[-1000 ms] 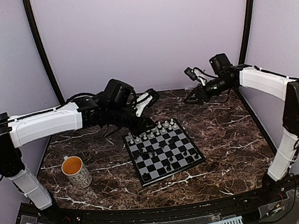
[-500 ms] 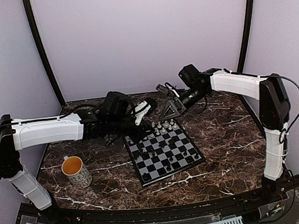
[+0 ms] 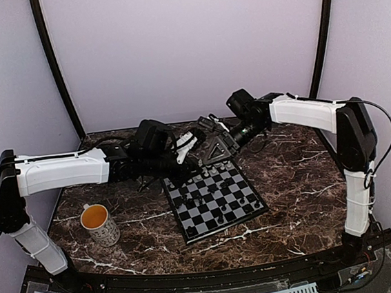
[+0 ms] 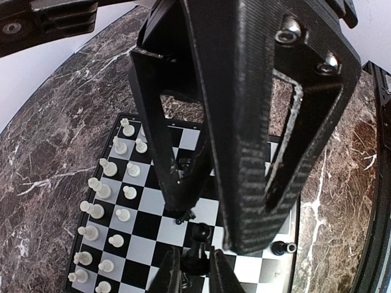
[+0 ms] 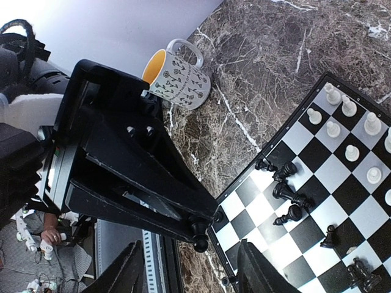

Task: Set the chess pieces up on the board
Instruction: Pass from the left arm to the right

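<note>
My left gripper (image 3: pixel 198 146) (image 4: pixel 193 250) hangs over the far side of the board (image 3: pixel 224 227) (image 4: pixel 142 245), shut on a black pawn (image 4: pixel 200 234) (image 5: pixel 199 233). My right gripper (image 3: pixel 210 143) (image 5: pixel 190 245) faces it tip to tip, open. The pawn's head sits between the right gripper's spread fingers (image 4: pixel 263 152) without touching them. White chess pieces (image 3: pixel 211 166) (image 4: pixel 101 189) stand in two rows along the board's far side. Black pieces (image 3: pixel 219 210) (image 5: pixel 287 189) are scattered mid-board (image 5: pixel 256 210), some lying on their sides.
A patterned mug (image 3: pixel 99 223) (image 5: pixel 180 76) with a yellow inside stands on the marble tabletop, left of the board. One black piece (image 4: pixel 284 247) lies on its side near the board's edge. Curved dark posts and pale walls close off the back.
My right arm has swung in from the back right until its open gripper meets the left gripper over the board. The left gripper has kept hold of the pawn and shifted only slightly.
</note>
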`<state>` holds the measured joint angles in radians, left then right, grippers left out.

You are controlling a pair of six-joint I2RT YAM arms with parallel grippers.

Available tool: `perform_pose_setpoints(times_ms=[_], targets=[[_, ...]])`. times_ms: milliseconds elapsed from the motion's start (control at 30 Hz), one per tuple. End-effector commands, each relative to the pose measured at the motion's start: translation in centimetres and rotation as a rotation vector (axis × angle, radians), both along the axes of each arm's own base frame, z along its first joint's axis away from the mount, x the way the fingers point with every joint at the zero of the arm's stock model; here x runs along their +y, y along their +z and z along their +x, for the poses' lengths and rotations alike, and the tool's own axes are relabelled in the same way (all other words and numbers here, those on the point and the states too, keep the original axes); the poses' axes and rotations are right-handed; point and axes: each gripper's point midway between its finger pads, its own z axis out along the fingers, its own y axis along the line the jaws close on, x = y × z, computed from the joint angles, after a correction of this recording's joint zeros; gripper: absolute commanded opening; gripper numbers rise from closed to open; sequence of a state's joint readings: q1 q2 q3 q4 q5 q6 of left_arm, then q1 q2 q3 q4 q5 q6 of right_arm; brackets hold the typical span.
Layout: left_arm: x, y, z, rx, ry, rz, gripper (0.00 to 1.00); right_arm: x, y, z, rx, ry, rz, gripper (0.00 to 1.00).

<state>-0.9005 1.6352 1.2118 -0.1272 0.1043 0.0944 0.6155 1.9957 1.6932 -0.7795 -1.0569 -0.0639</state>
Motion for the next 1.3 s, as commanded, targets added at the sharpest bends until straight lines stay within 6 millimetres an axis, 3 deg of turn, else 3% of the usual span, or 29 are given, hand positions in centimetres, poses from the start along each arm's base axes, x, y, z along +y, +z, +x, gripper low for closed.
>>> perform_pose_setpoints(times_ms=[0,333,833,900,967,1067,1267], targets=[[-0.4,1.8,0.2,-0.034,-0.007,-0.032,0.14,0.9,-0.3,-1.0,0.033,0.033,0.026,0.50],[-0.4,2.1,0.1,-0.031,-0.014,-0.041,0.14,1.5,-0.6,-1.2,0.039,0.037,0.028,0.42],[-0.2,2.0,0.3,-0.034,0.000,-0.029,0.14,1.8,-0.9,-1.3,0.046,0.039,0.038,0.08],[-0.2,2.0,0.3,-0.035,0.000,-0.028,0.17,1.8,-0.8,-1.2,0.028,0.034,0.031,0.06],[-0.1,2.0,0.3,-0.036,0.003,-0.028,0.30,1.7,-1.1,-0.7,-0.014,0.023,0.006,0.04],[0.4,2.7,0.3,-0.056,0.018,-0.037,0.39,1.5,-1.3,0.2,-0.100,0.011,-0.040,0.02],[3.0,8.4,-0.6,-0.284,0.032,-0.188,0.54,0.8,-2.2,1.3,-0.235,0.002,-0.133,0.00]])
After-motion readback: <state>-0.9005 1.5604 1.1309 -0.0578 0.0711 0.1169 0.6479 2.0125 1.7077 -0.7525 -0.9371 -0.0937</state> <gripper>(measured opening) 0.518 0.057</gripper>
